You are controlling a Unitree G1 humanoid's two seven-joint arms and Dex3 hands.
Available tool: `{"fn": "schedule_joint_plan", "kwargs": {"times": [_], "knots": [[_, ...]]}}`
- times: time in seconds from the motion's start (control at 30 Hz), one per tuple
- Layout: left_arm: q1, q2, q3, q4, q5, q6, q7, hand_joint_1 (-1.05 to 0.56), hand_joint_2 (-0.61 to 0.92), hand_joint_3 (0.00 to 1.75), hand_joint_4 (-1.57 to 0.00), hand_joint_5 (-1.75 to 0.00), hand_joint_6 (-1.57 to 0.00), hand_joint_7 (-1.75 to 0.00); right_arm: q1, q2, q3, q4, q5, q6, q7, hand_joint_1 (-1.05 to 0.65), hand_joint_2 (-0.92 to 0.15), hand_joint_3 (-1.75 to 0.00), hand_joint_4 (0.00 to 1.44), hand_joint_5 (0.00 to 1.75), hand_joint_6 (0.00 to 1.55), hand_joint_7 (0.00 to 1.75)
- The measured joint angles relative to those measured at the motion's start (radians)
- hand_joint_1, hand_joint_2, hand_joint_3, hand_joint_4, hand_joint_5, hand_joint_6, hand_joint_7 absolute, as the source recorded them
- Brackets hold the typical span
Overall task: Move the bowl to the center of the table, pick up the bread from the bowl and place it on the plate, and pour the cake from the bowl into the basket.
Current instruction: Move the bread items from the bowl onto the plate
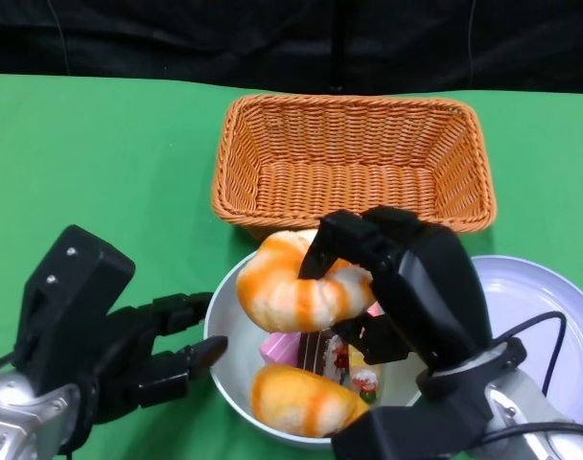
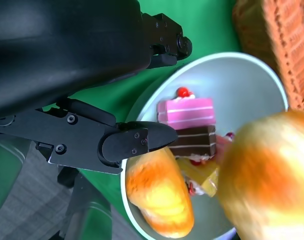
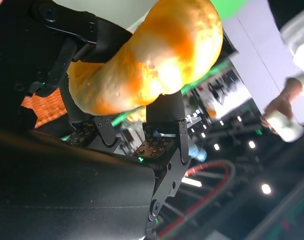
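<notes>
My right hand (image 1: 407,278) grips an orange-glazed bread (image 1: 301,283) and holds it just above the white bowl (image 1: 236,345), clear of what lies inside. In the right wrist view the bread (image 3: 152,60) sits between the black fingers (image 3: 164,117). A second bread (image 1: 306,401) lies in the bowl's near side beside a pink cake (image 2: 187,111) and a chocolate cake (image 2: 194,141). My left hand (image 1: 128,335) is wide open just by the bowl's left rim (image 2: 142,95), not holding it. The white plate (image 1: 531,307) lies to the bowl's right.
A woven orange basket (image 1: 354,163) stands just behind the bowl, with nothing seen inside. Green cloth (image 1: 100,172) covers the table, and a black backdrop rises at the far edge. In the right wrist view a person's hand (image 3: 282,107) holds something white in the background.
</notes>
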Motion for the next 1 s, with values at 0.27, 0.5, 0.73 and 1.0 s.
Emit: {"fn": "schedule_joint_plan", "kwargs": {"times": [0.27, 0.5, 0.73, 1.0], "knots": [[0.017, 0.017, 0.031, -0.072, 0.003, -0.005, 0.000, -0.43, 0.92, 0.52, -0.14, -0.10, -0.10, -0.01, 0.115, -0.028, -0.088, -0.229, 0.097, -0.014, 0.132, -0.20, -0.09, -1.75, 1.05, 1.75, 0.84, 1.66], [0.055, 0.056, 0.071, -0.132, 0.030, -0.087, 0.001, -0.44, 0.92, 0.48, -0.15, -0.13, -0.13, -0.02, 0.255, -0.049, -0.188, -0.368, 0.106, -0.022, 0.162, -0.11, -0.08, -1.74, 1.05, 1.75, 0.81, 1.72], [0.102, 0.052, 0.087, -0.212, 0.088, -0.149, 0.046, -0.47, 0.92, 0.43, -0.19, -0.18, -0.17, -0.03, 0.354, -0.087, -0.323, -0.455, 0.046, 0.002, 0.178, -0.08, -0.04, -1.73, 1.07, 1.75, 0.88, 1.59], [0.148, 0.034, 0.059, -0.235, 0.160, -0.230, 0.086, -0.44, 0.92, 0.42, -0.19, -0.23, -0.20, -0.04, 0.398, -0.097, -0.397, -0.449, -0.111, 0.094, 0.147, -0.06, -0.11, -1.61, 1.05, 1.75, 0.92, 1.54]]}}
